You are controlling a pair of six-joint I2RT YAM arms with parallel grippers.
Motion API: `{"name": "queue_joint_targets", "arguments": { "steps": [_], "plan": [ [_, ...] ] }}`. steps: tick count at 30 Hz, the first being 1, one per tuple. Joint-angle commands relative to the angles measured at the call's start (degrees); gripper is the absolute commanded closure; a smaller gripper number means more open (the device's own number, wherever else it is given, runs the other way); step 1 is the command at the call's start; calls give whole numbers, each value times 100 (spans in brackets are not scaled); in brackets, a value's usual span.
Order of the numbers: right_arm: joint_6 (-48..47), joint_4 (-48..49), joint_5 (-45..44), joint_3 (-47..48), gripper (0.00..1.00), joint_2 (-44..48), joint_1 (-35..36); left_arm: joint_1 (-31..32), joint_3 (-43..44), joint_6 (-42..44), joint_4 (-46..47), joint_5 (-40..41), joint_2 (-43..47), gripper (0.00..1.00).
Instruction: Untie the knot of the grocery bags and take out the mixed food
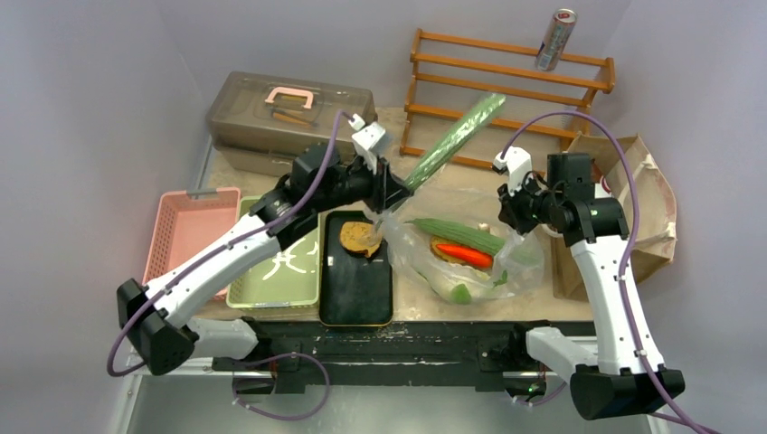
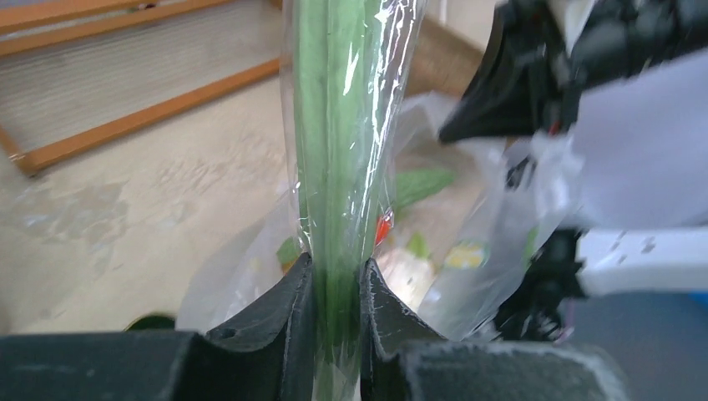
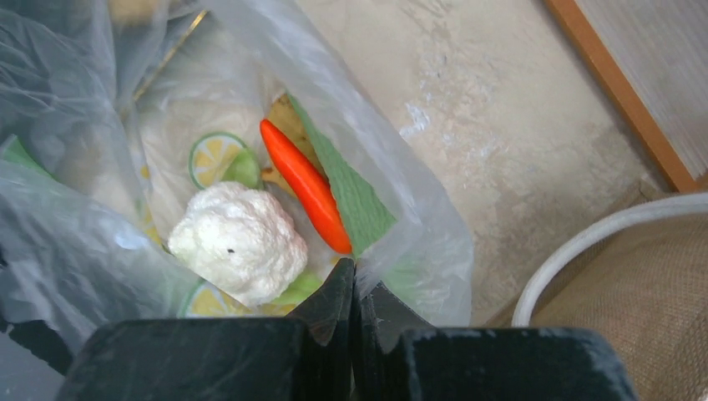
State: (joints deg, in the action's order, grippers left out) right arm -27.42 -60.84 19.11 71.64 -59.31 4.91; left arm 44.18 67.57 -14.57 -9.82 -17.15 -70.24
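Your left arm is stretching diagonally from its base toward the middle of the table, and the left gripper (image 1: 391, 181) is clamping the near end of the long bundle of thin green stalks in clear film (image 1: 457, 136), fingers narrowly apart with only the bundle between them. Its long axis is running straight out from the fingers (image 2: 296, 309), pointing away and to the right, with the far tip hanging over the lower rails of the orange wooden rack (image 1: 506, 90). Your right arm is rising from its base and bending inward at the wrist. The right gripper (image 1: 508, 217) is pinching the far right edge of the crinkly transparent plastic bag (image 1: 470, 262) with its fingers fully closed on the film. That bag is lying open on the tabletop between the two grippers, close to the table's near edge. Inside it, a green ridged cucumber (image 1: 457, 233) and an orange-red carrot (image 1: 464, 254) are lying roughly left to right, and a white cauliflower (image 3: 238, 242) is showing in the right wrist view. A brown toast slice (image 1: 359, 239) is sitting on the black rectangular tray (image 1: 355, 289), touching the bag's left side. The brown paper bag (image 1: 647, 217) is crowding your right arm's outer side, while bare tabletop is lying between the plastic bag and the rack.
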Motion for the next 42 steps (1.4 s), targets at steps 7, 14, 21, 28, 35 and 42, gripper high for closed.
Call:
{"name": "queue_joint_targets", "arguments": {
  "steps": [7,14,21,28,35,42],
  "plan": [
    [104,175,454,286,100,-79,-16,-53,2366,-2098,1726,67,-1513,100],
    [-6,242,503,154,100,-65,-16,2,3421,-2150,2259,533,-2160,100],
    [4,263,527,260,100,-92,-13,36,4562,-1581,2502,622,-2728,100],
    [-33,392,645,215,100,210,-14,-842,2321,171,1131,62,-530,100],
    [116,837,795,300,100,301,-14,-1662,185,2069,-1794,789,2177,100],
    [31,1148,761,769,100,-498,-15,-3193,-636,2039,-3620,768,3502,100]
  ]
}}
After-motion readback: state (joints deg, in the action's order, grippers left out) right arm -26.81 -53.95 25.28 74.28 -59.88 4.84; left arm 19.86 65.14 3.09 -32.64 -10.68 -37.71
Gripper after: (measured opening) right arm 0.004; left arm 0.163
